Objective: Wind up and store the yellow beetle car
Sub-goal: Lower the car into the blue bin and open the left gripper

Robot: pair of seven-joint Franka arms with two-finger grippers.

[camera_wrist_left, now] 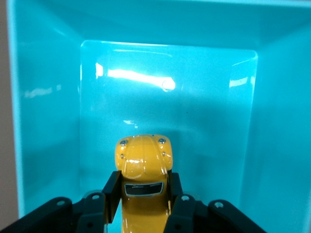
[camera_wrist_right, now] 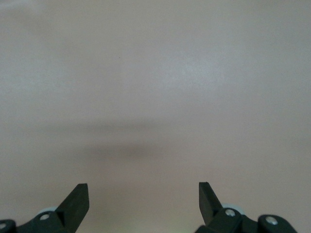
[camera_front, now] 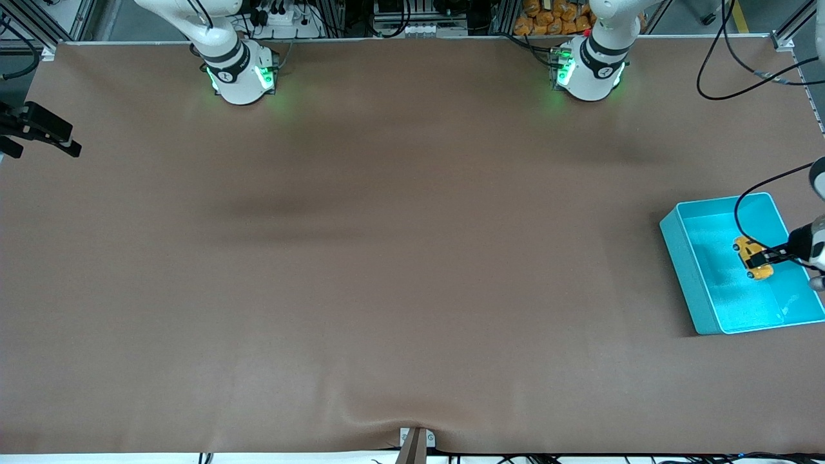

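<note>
Yellow beetle car (camera_front: 752, 257) hangs over the turquoise bin's floor, a small shape against the wide brown surface (camera_front: 387, 258) that carries everything. That bin rests at the left arm's end of the surface. The left gripper (camera_front: 760, 259) reaches over the bin and pinches the car across its body, one finger (camera_wrist_left: 112, 191) pressed to each flank, the car's rounded nose pointing away from the wrist. The right gripper (camera_wrist_right: 143, 201) waits over bare surface at the right arm's end, its fingers spread wide with nothing between them.
</note>
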